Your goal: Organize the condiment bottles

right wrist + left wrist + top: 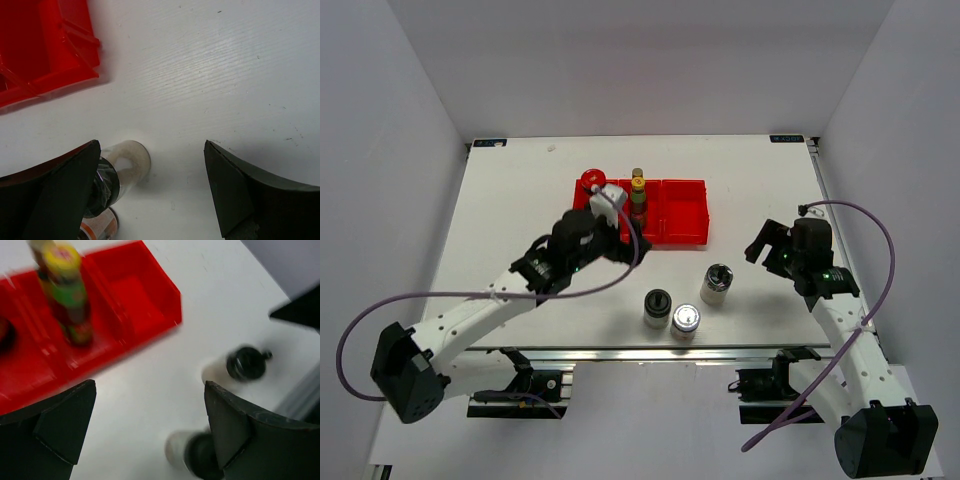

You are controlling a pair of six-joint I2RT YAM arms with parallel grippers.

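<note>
My left gripper [147,412] is spread wide with nothing between its fingers, and it hovers at the near edge of the red bins [685,225]. My right gripper [150,170] is just as far apart and grips nothing, out over the table [520,200] to the right of the bins.

The red-lidded jar [590,182] sits in the left compartment. The yellow-capped bottle [638,192] stands upright in the middle one, with the thin bottle [637,175] just behind it.

In front of the bins, on the table, stand the dark-metallic-lidded jar [717,283], the black-lidded jar [656,307] and the silver-lidded jar [685,321]. The last two are just beside each other. The first is near my right gripper but apart from it.
</note>
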